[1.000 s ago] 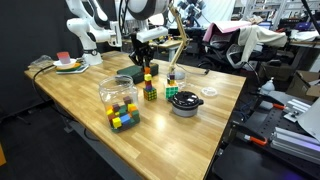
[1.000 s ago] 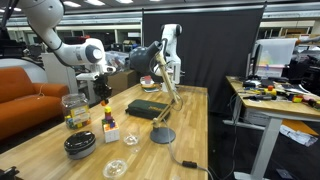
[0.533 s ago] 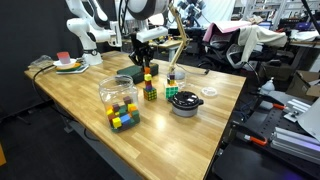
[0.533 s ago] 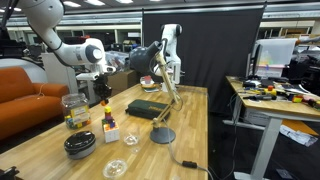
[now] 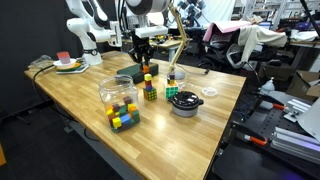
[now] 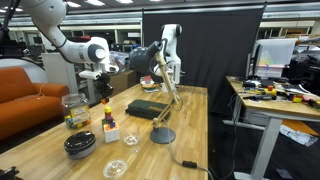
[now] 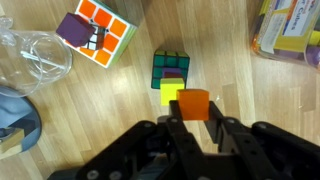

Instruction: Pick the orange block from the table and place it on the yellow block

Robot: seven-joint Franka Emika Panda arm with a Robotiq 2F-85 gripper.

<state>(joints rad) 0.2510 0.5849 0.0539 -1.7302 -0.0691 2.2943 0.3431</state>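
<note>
Gripper (image 7: 194, 116) clamped on orange block (image 7: 194, 103), apparently just above yellow block (image 7: 171, 93), offset sideways. Risk: off-centre release, orange block tips off; hard descent topples stack (image 5: 149, 88).

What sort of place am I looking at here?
Probably a robotics lab: a robot arm over a wooden table, a cluttered workbench, and a black curtain.

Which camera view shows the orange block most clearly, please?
The wrist view: the orange block shows large and sharp between the fingertips of the end effector, with the yellow block just beside it in the picture. In both exterior views that spot is far and tiny, though the block can still be made out.
</note>
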